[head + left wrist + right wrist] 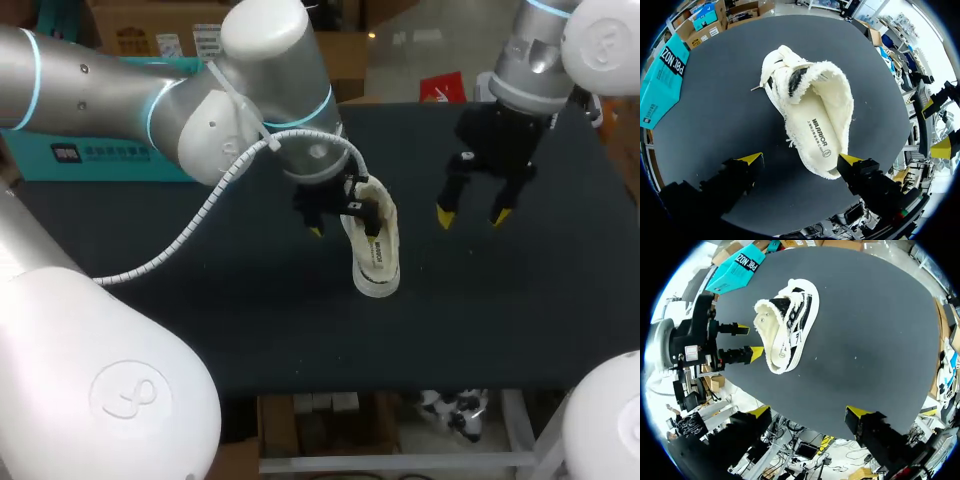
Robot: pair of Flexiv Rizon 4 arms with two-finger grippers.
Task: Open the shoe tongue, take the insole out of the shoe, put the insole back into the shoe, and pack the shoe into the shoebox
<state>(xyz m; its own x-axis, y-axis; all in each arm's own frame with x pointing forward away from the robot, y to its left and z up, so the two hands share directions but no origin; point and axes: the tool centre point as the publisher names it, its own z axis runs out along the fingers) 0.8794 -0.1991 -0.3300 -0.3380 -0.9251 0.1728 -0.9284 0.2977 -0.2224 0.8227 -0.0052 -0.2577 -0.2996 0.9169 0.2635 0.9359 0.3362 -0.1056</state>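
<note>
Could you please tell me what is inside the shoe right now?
The insole lies inside the shoe, its heel part in plain view. Its toe end is hidden under the laced front.

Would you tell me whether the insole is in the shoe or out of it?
In: the left wrist view shows the printed insole lying inside the shoe.

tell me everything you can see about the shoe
The shoe is a cream low-top sneaker, canvas by the look, with frayed, fuzzy edges round its opening, black side markings and pale laces. Its insole lies inside, with print near the heel. The shoe rests on the dark table, opening up, heel toward the open left pincer and toe away from it. One fingertip sits at the heel rim; whether it touches cannot be told.
</note>
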